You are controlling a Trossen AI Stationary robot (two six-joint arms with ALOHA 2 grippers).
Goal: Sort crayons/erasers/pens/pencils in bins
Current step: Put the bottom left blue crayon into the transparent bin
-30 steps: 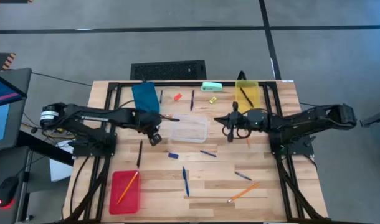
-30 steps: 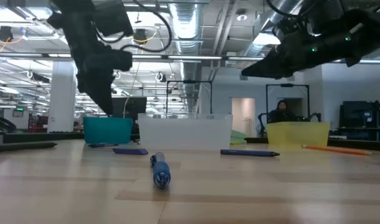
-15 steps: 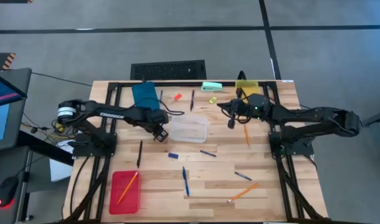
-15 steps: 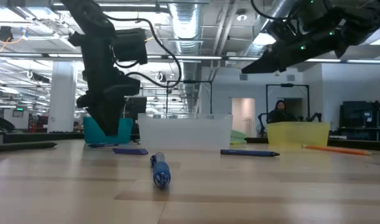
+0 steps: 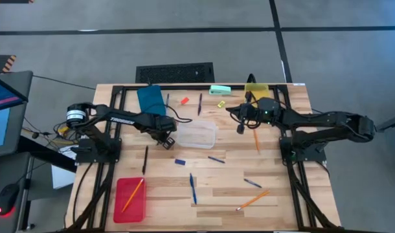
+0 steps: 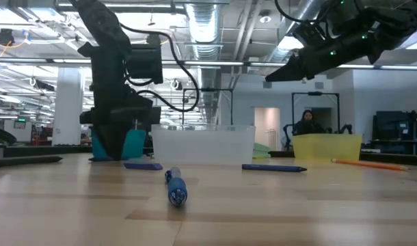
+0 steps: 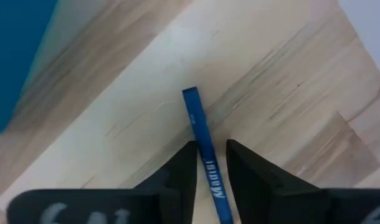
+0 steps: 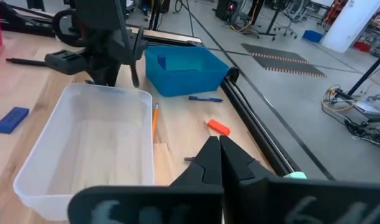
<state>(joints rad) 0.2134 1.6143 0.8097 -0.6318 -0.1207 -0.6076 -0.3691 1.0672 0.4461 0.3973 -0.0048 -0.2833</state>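
Note:
My left gripper (image 5: 166,138) is down at the table beside the clear bin's (image 5: 196,136) left end, part open around a blue pen (image 7: 196,115) that lies flat on the wood. My right gripper (image 5: 241,127) hovers shut and empty between the clear bin and the yellow bin (image 5: 256,94); it is well above the table in the low view (image 6: 270,76). The blue bin (image 5: 151,100) stands at the far left. The red bin (image 5: 130,197), near left, holds an orange pencil. Other pens (image 5: 193,189), pencils (image 5: 256,139) and erasers (image 5: 184,100) lie flat on the table. My left gripper has the blue pen's shaft (image 7: 205,152) between its two fingers (image 7: 180,171), coming from above and pointing down, one finger on each long side. One end of the pen (image 7: 190,93) sticks out ahead of the fingers. The pen still lies on the table.
A mint-green object (image 5: 219,90) and a yellow eraser (image 5: 220,103) lie near the far edge, a blue eraser (image 5: 180,162) at the middle. A black stick (image 5: 145,160) lies left of centre. A pencil (image 8: 155,121) lies along the clear bin's far side.
My left gripper has come down from above the table to its surface and shifted slightly toward the clear bin, onto the blue pen. My right gripper swung toward the far edge early on, then kept still.

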